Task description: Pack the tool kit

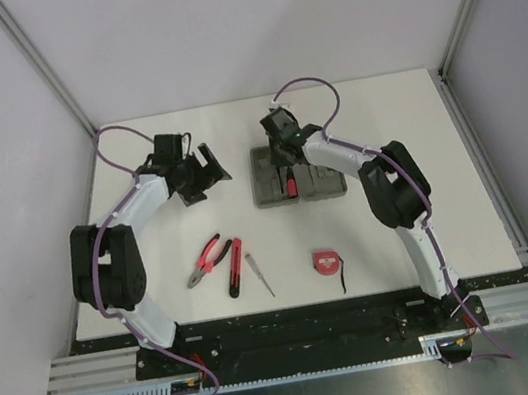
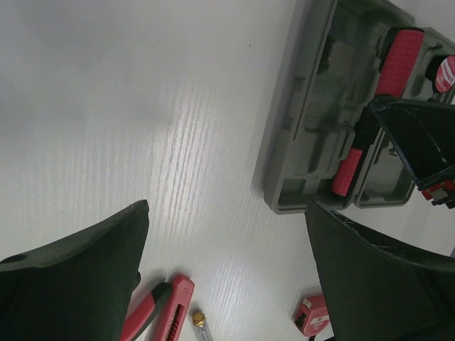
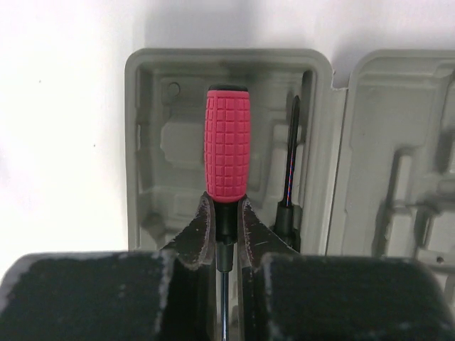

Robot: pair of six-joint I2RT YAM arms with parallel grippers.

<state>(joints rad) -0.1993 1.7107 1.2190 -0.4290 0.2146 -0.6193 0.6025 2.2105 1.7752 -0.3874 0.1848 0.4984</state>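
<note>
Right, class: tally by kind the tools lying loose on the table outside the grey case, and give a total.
Pliers: 1
Knife: 1
Thin screwdriver: 1
Tape measure: 1
Total: 4

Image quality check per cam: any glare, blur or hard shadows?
Top external: even light, soft shadows, no glare on the table. Left wrist: a pale streaked sheen on the table, left gripper fingers dark and soft. Right wrist: screwdriver handle sharp, right gripper blurred near the lens, shadow above the case.
</note>
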